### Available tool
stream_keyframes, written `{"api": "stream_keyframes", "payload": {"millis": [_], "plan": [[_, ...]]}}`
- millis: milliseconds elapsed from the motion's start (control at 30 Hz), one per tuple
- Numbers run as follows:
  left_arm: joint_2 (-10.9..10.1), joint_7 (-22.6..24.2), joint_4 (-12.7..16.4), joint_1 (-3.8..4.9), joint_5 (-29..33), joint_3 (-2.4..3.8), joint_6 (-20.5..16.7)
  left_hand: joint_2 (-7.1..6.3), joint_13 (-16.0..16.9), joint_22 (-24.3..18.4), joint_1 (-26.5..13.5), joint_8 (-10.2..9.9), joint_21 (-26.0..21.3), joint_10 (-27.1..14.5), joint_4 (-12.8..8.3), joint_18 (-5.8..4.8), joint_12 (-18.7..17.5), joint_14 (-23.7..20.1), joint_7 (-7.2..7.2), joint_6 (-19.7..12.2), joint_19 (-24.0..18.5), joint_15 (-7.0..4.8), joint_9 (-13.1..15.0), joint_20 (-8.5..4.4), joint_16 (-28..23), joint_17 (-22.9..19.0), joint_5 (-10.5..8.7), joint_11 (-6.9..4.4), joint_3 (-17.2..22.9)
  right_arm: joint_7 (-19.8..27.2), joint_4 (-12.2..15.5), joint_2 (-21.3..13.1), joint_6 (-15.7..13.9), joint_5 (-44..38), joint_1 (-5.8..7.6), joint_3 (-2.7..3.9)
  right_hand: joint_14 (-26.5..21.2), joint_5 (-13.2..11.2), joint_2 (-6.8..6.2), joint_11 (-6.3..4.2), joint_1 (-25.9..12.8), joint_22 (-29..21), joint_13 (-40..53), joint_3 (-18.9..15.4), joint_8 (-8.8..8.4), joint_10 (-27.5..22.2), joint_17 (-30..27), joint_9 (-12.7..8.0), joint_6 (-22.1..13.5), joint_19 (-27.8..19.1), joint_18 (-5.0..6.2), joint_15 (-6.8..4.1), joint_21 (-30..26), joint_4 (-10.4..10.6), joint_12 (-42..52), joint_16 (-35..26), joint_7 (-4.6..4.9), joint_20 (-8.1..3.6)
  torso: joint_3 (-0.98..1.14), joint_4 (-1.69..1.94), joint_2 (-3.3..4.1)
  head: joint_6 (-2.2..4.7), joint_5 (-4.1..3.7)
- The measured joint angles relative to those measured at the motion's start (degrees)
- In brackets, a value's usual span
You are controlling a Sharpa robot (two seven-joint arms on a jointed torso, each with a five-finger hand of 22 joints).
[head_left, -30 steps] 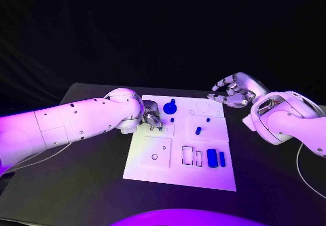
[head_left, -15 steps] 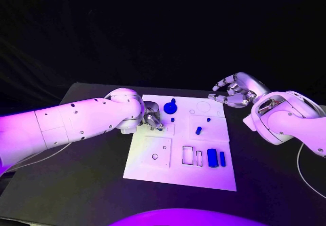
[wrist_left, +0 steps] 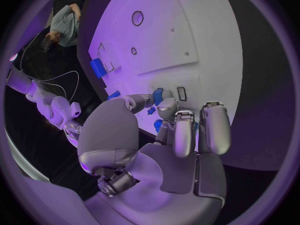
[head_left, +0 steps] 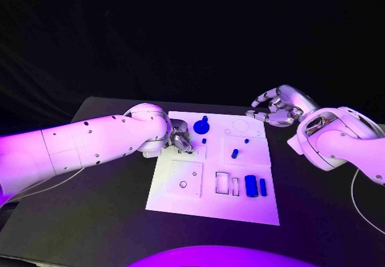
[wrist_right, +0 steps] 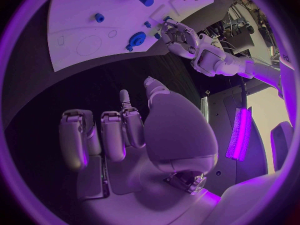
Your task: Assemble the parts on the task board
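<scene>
My left hand (head_left: 179,140) sits over the board's (head_left: 210,208) upper-left part, fingers curled about a small blue part (wrist_left: 157,95) — held or only touched, I cannot tell. A round blue part (head_left: 201,127) lies just right of it. My right hand (head_left: 277,107) hovers at upper right, off the board — fingers apart, holding nothing.

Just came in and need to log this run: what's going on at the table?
The robot is assembling small blue parts on the white task board. Its left robot hand is down at the board's far left area, fingers at a small blue part. The right robot hand hovers off the board's far right corner, holding nothing. Two blue cylinders lie near the board's right edge.
</scene>
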Motion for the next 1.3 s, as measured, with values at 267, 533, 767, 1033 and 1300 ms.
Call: {"api": "stream_keyframes", "payload": {"millis": [267, 533, 767, 1033, 1300], "plan": [[0.1, 0.0, -0.3, 0.03, 0.1, 0.03, 0.4, 0.11, -0.4, 0.0, -0.7, 0.4, 0.0, 0.0, 0.0, 0.00, 0.0, 0.0, -0.03, 0.0, 0.0, 0.00, -0.1, 0.00, 0.2, 0.0, 0.61, 0.00, 0.0, 0.0, 0.0, 0.0, 0.0, 0.0, -0.03, 0.00, 0.0, 0.0, -0.07, 0.00, -0.5, 0.0, 0.0, 0.0, 0.00, 0.0, 0.0, 0.0, 0.0, 0.2, 0.88, 0.00, -0.3, 0.0, 0.0, 0.0, 0.00, -0.21, 0.00, -0.01, 0.01, -0.08, 0.01], [0.6, -0.1, -0.9, 0.10, 0.1, 0.08, 1.1, 0.16, -0.9, 0.0, -3.0, 1.0, 0.0, 0.2, -2.2, 0.00, 0.0, 0.0, -0.46, 0.2, 0.0, 0.00, -0.3, 0.00, 0.2, 0.0, 0.61, -0.21, 2.2, 0.0, -0.1, 0.0, 0.0, 0.0, -0.05, 0.00, 0.0, 0.0, 0.09, 0.00, -0.7, 0.0, 0.0, 0.0, 0.00, 0.0, 0.0, 0.0, 0.0, 0.2, 0.88, 0.00, -0.3, 0.0, 0.0, 0.0, 0.00, -0.21, 0.01, -0.05, 0.01, -0.22, 0.00], [0.9, -0.2, -1.4, 0.18, 0.2, 0.14, 1.8, 0.57, -1.0, 0.0, -4.8, 1.3, 0.0, 0.4, -3.7, 0.00, 0.1, 0.0, -0.76, 0.3, 0.0, -0.42, -0.7, 0.00, 0.3, 0.0, 0.10, -0.41, 3.7, 0.0, -0.1, 0.0, 0.1, 0.0, -0.05, 0.00, 0.2, 0.0, 0.08, 0.00, -0.7, 0.0, 0.0, 0.0, 0.00, 0.0, 0.0, 0.1, 0.0, 0.2, 0.89, -0.21, -0.3, 0.0, 0.0, 0.0, 0.00, -0.21, 0.02, -0.06, 0.01, -0.31, -0.01], [1.1, -0.2, -1.8, 0.23, 0.3, 0.18, 2.2, 0.86, -0.3, 0.4, -7.0, 1.3, 0.0, 0.7, -3.9, 0.00, 0.9, 0.0, -1.35, 0.9, 0.2, -0.42, -1.4, -0.21, 0.5, 0.0, 0.10, -0.72, 3.9, 0.0, -0.1, 0.0, 0.1, 0.0, -0.05, 0.00, 0.2, 0.0, 0.08, 0.00, -0.7, 0.0, 0.0, 0.0, 0.00, 0.0, 0.0, 0.1, 0.0, 0.2, 0.89, -0.21, -0.3, 0.0, 0.0, 0.0, 0.00, -0.20, 0.02, -0.05, 0.00, -0.44, -0.16], [1.3, -0.2, -2.1, 0.27, 0.4, 0.19, 2.5, 0.77, 0.0, 0.7, -8.6, 1.3, 0.0, 0.9, -5.3, 0.00, 1.4, -0.2, -1.48, 1.2, 0.2, -0.62, -1.8, -0.21, 0.5, 0.0, -0.06, -0.92, 4.5, 0.0, 0.0, -0.1, 0.1, 0.0, -0.05, 0.00, 0.2, 0.0, 0.08, 0.00, -0.7, 0.0, 0.0, 0.0, 0.00, 0.0, 0.0, 0.1, 0.0, 0.2, 0.88, -0.21, -0.3, 0.0, 0.0, 0.0, 0.00, -0.20, 0.01, -0.04, 0.01, -0.58, -0.26]]}}
